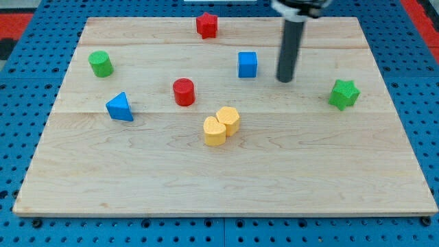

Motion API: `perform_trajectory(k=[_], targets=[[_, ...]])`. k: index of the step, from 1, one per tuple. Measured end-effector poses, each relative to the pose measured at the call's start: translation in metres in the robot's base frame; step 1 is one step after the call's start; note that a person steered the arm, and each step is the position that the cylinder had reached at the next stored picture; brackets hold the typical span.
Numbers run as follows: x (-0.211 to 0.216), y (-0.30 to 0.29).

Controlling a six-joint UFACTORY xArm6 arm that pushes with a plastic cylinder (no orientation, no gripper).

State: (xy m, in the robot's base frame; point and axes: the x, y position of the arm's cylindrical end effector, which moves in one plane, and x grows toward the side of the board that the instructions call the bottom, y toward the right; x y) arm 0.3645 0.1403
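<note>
My tip point(285, 79) rests on the wooden board point(226, 171) in the upper right part of the view. It touches no block. Nearest is the blue cube point(247, 64), a short gap to the tip's left. Farther right sits the green star point(343, 94). Toward the view's top lies the red star point(206, 25). Left of centre stands the red cylinder point(184, 91). Two yellow blocks touch each other below it: a hexagon point(228, 119) and a heart point(214, 131). The blue triangle point(120, 107) and green cylinder point(101, 64) lie at the view's left.
The board lies on a blue perforated surface point(425, 103) that shows around all its edges. The rod's dark mount point(302, 7) hangs at the view's top.
</note>
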Motion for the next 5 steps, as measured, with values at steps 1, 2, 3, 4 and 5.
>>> perform_trajectory(k=[1, 2, 3, 4, 5], targets=[[-0.010, 0.023], [-0.019, 0.004], [-0.019, -0.052], [-0.019, -0.062], [-0.018, -0.052]])
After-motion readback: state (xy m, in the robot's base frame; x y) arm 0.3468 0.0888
